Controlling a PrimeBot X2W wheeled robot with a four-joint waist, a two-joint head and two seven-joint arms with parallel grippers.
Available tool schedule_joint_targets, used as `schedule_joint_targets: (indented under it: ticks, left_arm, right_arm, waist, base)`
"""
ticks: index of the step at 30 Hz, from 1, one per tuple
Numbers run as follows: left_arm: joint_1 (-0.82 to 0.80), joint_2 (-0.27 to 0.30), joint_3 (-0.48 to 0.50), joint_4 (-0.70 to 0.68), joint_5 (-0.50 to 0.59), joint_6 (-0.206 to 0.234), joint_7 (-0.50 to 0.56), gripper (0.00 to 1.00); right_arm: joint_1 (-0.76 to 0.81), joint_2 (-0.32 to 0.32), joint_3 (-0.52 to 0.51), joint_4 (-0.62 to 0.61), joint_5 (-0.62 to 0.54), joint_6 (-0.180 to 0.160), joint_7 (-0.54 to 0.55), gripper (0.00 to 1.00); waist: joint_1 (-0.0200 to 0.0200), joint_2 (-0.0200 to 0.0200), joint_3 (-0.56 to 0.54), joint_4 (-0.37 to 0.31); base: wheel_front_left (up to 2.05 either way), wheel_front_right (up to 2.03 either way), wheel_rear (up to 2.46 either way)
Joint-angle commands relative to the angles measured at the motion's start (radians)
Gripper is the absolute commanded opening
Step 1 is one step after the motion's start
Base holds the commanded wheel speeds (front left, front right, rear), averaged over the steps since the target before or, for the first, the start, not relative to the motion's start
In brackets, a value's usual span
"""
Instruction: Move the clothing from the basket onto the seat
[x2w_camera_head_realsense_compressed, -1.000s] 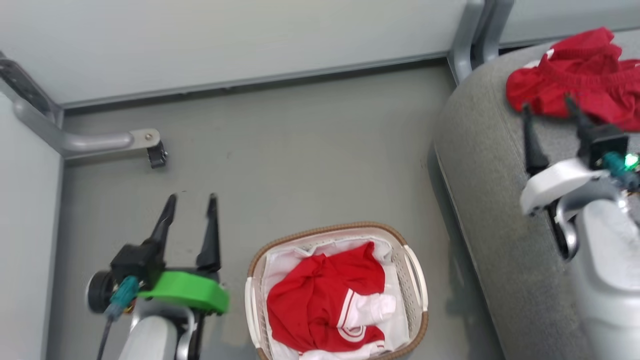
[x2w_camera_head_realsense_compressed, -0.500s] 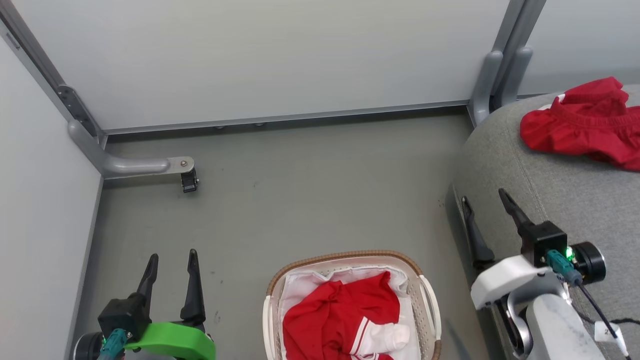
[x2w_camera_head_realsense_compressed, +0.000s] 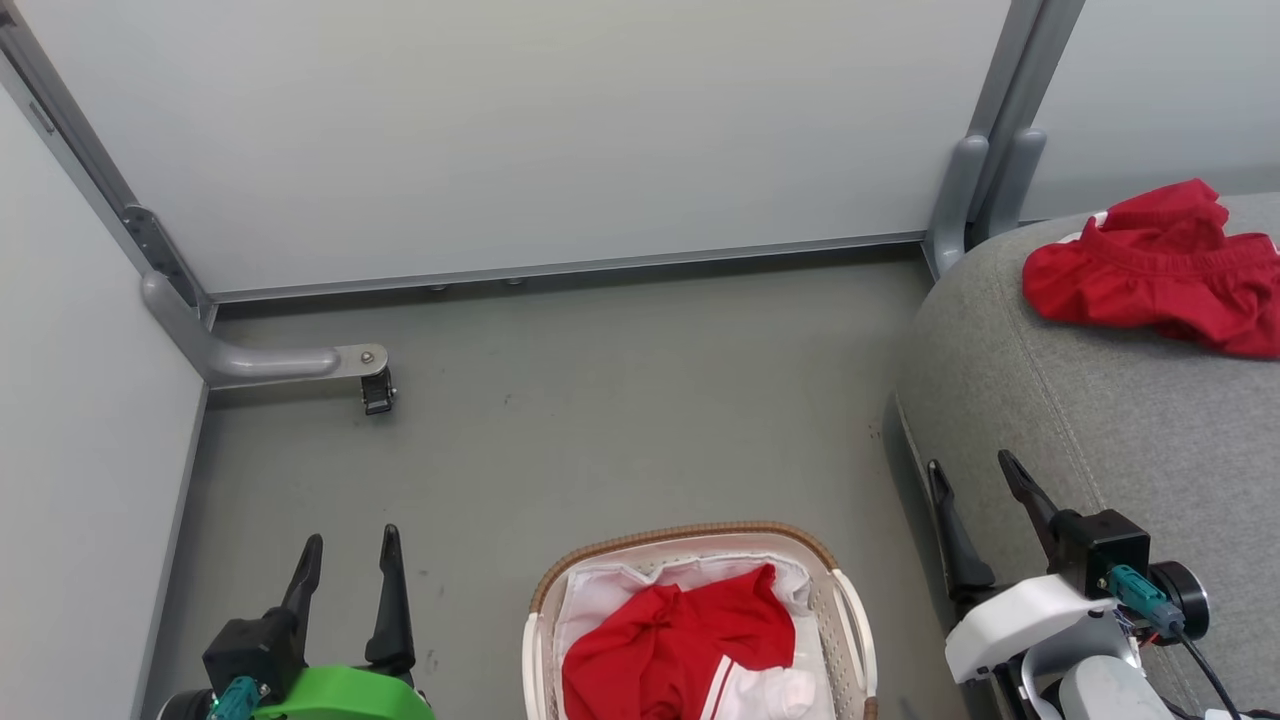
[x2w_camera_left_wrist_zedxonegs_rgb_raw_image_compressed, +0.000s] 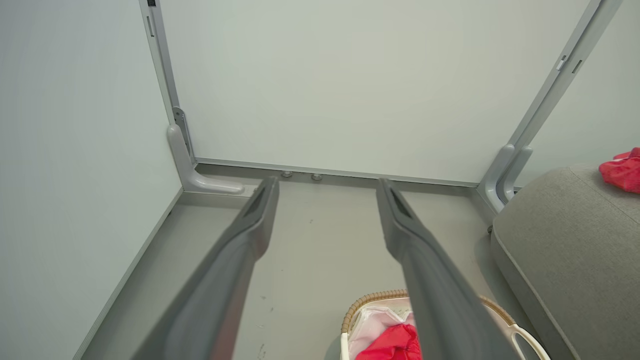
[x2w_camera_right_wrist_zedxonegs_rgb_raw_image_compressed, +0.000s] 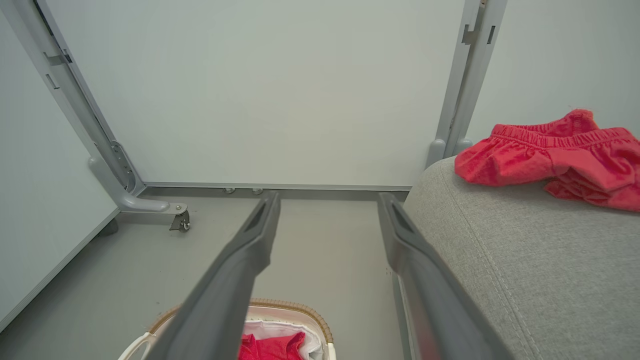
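Left gripper (x2w_camera_head_realsense_compressed: 350, 537) low left over floor (x2w_camera_head_realsense_compressed: 600, 430), fingers apart, holding nothing; right gripper (x2w_camera_head_realsense_compressed: 969, 462) low right at seat (x2w_camera_head_realsense_compressed: 1100, 450) front edge, fingers apart, also empty; basket (x2w_camera_head_realsense_compressed: 690, 532) on floor between them at bottom edge of head view, partly cut off; red garment (x2w_camera_head_realsense_compressed: 670, 640) with white stripes bunched inside on white liner (x2w_camera_head_realsense_compressed: 590, 600); red shorts (x2w_camera_head_realsense_compressed: 1150, 275) crumpled on seat top, far right, well apart from right gripper; grey wall panels (x2w_camera_head_realsense_compressed: 550, 130) behind; caster (x2w_camera_head_realsense_compressed: 377, 392) on a frame foot (x2w_camera_head_realsense_compressed: 270, 360) at left, near the panels; right wrist view: elastic waistband (x2w_camera_right_wrist_zedxonegs_rgb_raw_image_compressed: 550, 137) on shorts, seam (x2w_camera_right_wrist_zedxonegs_rgb_raw_image_compressed: 492, 280) along seat edge.
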Motion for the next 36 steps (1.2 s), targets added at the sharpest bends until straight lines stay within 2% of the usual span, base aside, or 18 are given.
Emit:
schedule_joint_targets:
  ticks: [1,25,30,36]
  left_arm:
    - [0.008,0.000,-0.003,0.006,-0.009,-0.002,0.001,1.00]
    - [-0.004,0.000,-0.020,0.009,-0.015,-0.004,0.001,1.00]
    - [-0.044,0.000,-0.047,0.006,0.007,-0.010,0.001,1.00]
    - [-0.147,0.000,-0.135,0.052,0.054,-0.028,0.001,1.00]
  right_arm:
    - [0.002,-0.004,0.000,0.000,0.007,-0.001,-0.004,1.00]
    - [-0.012,-0.004,0.010,0.004,0.004,-0.001,-0.005,1.00]
    - [-0.039,-0.004,-0.010,-0.017,-0.004,-0.001,-0.005,1.00]
    - [-0.103,-0.004,-0.056,-0.064,-0.041,-0.001,-0.005,1.00]
  waist:
    - [0.0001,0.0105,-0.002,-0.001]
    - [0.0001,0.0105,0.007,0.002]
    - [0.0001,0.0105,0.056,-0.004]
    - [0.0001,0.0105,0.173,-0.019]
  base:
    - [0.00,0.00,0.00]
    - [0.00,0.00,0.00]
    - [0.00,0.00,0.00]
    - [0.00,0.00,0.00]
